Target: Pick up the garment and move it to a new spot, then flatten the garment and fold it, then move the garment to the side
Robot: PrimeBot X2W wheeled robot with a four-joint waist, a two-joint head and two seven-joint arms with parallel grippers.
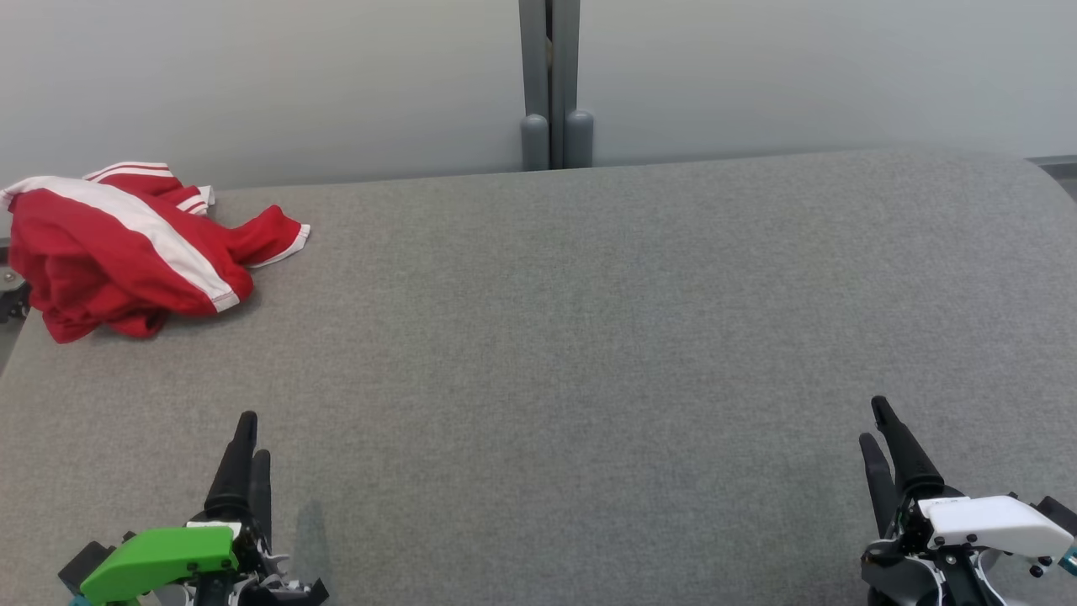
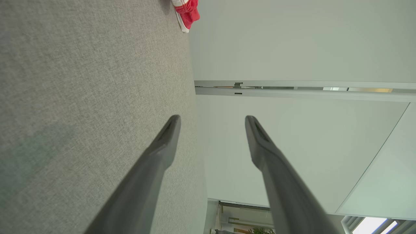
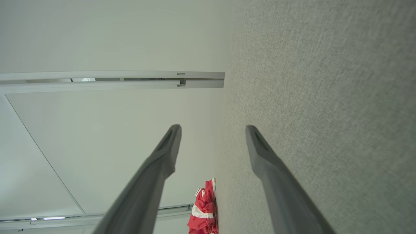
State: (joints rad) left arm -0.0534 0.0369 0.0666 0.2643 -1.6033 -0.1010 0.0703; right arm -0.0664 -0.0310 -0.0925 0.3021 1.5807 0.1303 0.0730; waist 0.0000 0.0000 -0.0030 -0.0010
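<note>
Nearest, at the near left of the bench (image 1: 538, 379), the left tool (image 1: 252, 436) hovers with its two dark fingers parted and nothing between them; the left wrist view confirms the gap. The right tool (image 1: 873, 421), at the near right, is likewise released and holds nothing, with its fingers spread in the right wrist view. Both stand well apart from the work item.

Mid bench: grey woven fabric covering.

Far left corner: red garment (image 1: 126, 252) with white stripes, crumpled in a heap. Its left side lies at the bench edge; whether it overhangs cannot be told. One white-trimmed flap (image 1: 282, 236) points right, toward the bench middle.

Assessment: the item is judged light, soft and limp. It should sag and drape when lifted, and it offers no rigid part. Cloth on cloth may drag rather than slide.

Recommended hold: pinch a raised fold on top of the heap, or the trimmed flap, where the fingers can bite. The left tool is the nearer. A grab through several layers would likely keep the heap bunched and complicate flattening.

Beyond the far edge: pale wall (image 1: 252, 84) and grey post (image 1: 551, 84).
</note>
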